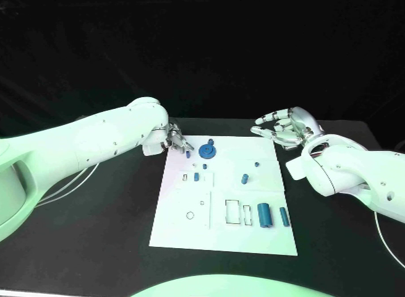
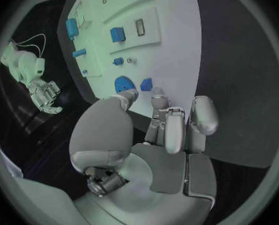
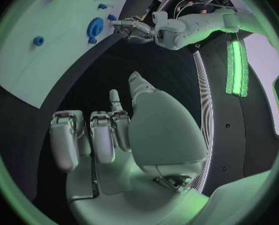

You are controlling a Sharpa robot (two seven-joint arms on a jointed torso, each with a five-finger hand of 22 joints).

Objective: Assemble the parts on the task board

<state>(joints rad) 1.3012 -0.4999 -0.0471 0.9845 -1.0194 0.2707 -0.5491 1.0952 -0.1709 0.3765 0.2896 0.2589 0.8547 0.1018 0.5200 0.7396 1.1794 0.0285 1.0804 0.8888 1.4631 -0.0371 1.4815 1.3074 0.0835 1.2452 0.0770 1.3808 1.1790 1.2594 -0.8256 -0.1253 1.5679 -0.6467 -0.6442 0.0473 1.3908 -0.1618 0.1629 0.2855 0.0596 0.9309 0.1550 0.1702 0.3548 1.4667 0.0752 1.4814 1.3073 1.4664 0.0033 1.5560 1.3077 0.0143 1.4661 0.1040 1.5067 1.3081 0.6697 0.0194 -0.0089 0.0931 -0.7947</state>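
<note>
The white task board (image 1: 256, 238) lies in the middle of the black table. A round blue part with a knob (image 1: 208, 151) sits near its far edge, and a small blue part (image 1: 188, 154) lies just left of it. My left hand (image 1: 176, 142) hovers at the board's far left corner, fingers apart and holding nothing. In the left wrist view its thumb tip (image 2: 130, 94) is close to the round blue part (image 2: 123, 83) and a small blue block (image 2: 146, 84). My right hand (image 1: 287, 127) floats off the board's far right corner, loosely cupped and empty.
More small blue parts (image 1: 244, 179) lie mid-board. Two blue cylinders (image 1: 264, 214) lie near outlined slots (image 1: 232, 211) toward the near edge. Bare black table (image 1: 86, 241) surrounds the board on both sides.
</note>
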